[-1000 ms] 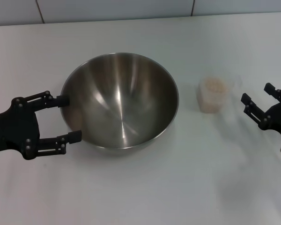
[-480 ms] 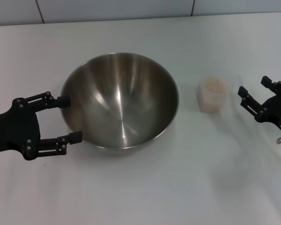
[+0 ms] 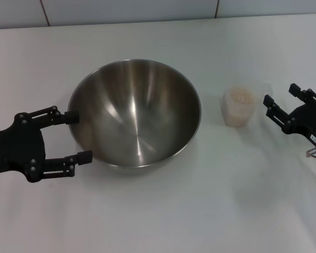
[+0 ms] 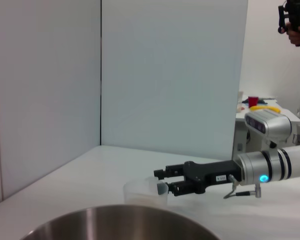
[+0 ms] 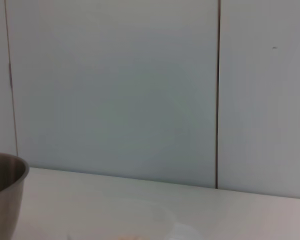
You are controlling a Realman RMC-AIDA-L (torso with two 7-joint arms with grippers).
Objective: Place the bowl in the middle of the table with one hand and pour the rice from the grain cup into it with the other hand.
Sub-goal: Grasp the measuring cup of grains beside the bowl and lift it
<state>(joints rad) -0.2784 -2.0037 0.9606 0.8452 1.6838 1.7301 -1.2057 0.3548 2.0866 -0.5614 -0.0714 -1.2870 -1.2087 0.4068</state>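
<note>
With its two black fingers spread wide and nothing between them, the black right gripper (image 3: 283, 107) hovers at the table's three o'clock edge, just beside the small clear plastic grain cup (image 3: 238, 107) and not touching it. The cup stands upright at about two o'clock from the table's centre, its beige rice (image 3: 240, 97) showing at the top. Seen from the left wrist, the same gripper (image 4: 161, 181) reaches in level with the cup (image 4: 145, 191).

At nine o'clock, the black left gripper (image 3: 79, 137) is likewise unclenched, its fingers straddling the near rim of the large round stainless-steel bowl (image 3: 135, 112) without pinching it. The bowl sits roughly mid-table on the plain white tabletop (image 3: 200, 211), empty.

The cup looks light and thin-walled, likely to flex or slip under a hard squeeze; a gentle hold across its middle, below the rim, seems safest to avoid spilling grains. The bowl appears stiff and smooth, probably prone to sliding if nudged during the pour.
</note>
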